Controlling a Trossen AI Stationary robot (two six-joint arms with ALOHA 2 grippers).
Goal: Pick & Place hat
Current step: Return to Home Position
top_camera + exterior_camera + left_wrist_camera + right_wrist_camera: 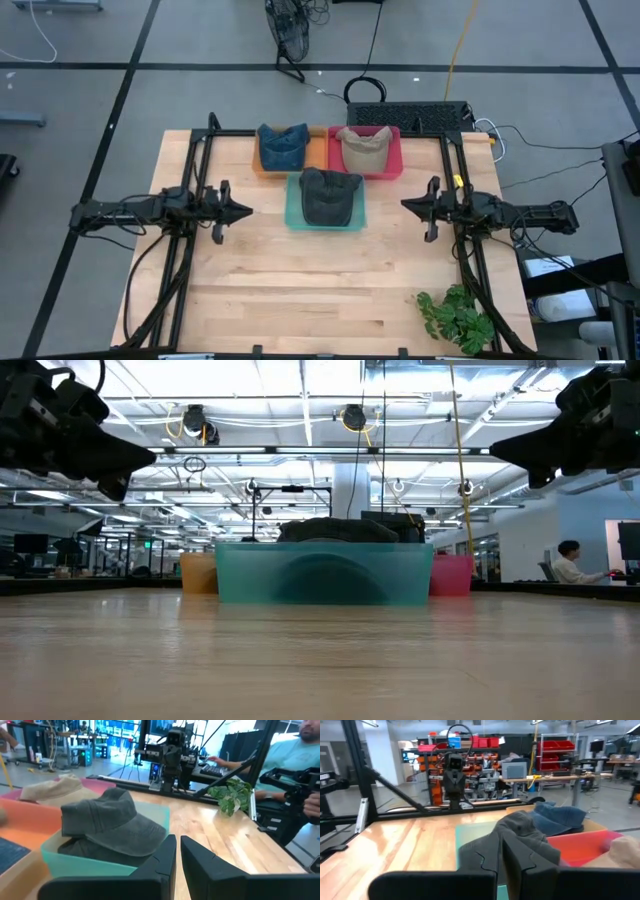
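While both arms hang level above the table, the left gripper sits over its left side, fingers pressed together with only a thin slit between them and nothing pinched. Ahead of its fingertips and off toward the table's far edge stands the orange bin, with the blue cap lying inside it. Straight ahead of those same fingertips, near but apart from them, stands the teal bin, and the dark grey cap rests in it, crown upward, its top rising above the bin's wall in the low view. This bin lies between the two grippers, its far wall just beside the orange bin and the red bin. Beside the orange bin, the red bin holds the tan cap; it stands ahead of the right gripper and toward the far edge. Facing the teal bin from the other side, the right gripper also has its fingers pressed together around nothing, clear of every bin. Behind it, at the table's near right corner, lies a green plant.
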